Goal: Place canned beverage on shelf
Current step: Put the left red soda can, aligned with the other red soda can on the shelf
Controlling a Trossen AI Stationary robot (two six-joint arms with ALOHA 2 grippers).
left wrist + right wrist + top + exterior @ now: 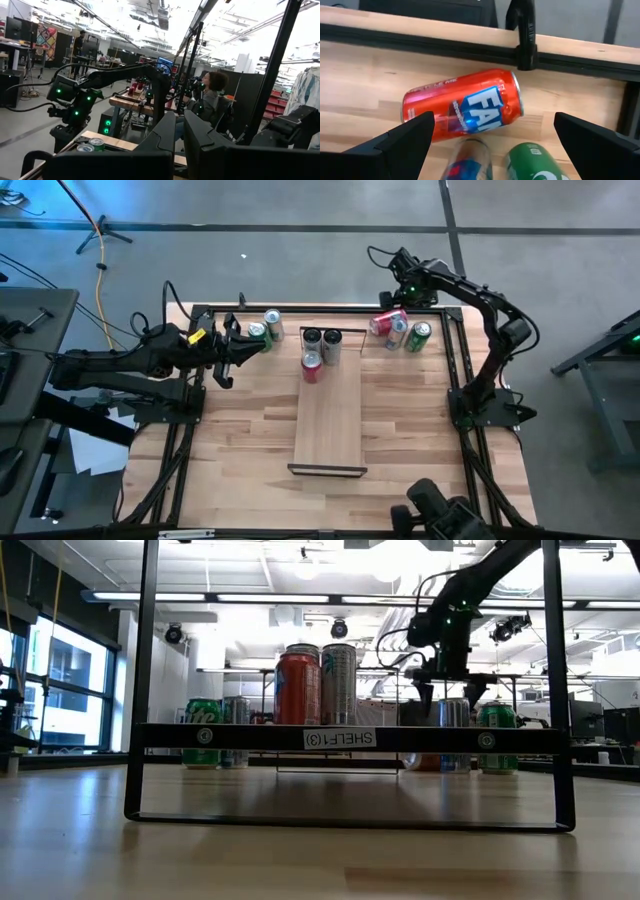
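On the table's far right, a red can (pixel 465 107) lies on its side beside an upright silver-blue can (pixel 467 160) and an upright green can (pixel 535 162). My right gripper (pixel 495 145) hangs open just above them, pointing steeply down; in the low view its fingers (pixel 447 692) straddle the top of the silver can (pixel 452 715) without touching. The shelf (pixel 328 415) lies lengthwise at the table's middle, with several upright cans (pixel 320 350) on its far end. My left gripper (pixel 235 345) waits shut at the far left, raised, holding nothing.
Two more cans (pixel 265 328) stand at the far left next to my left gripper. A dark rail (pixel 470 47) with an upright post (pixel 525 35) runs along the table's far edge behind the right cans. The shelf's near half (pixel 328 440) is bare wood.
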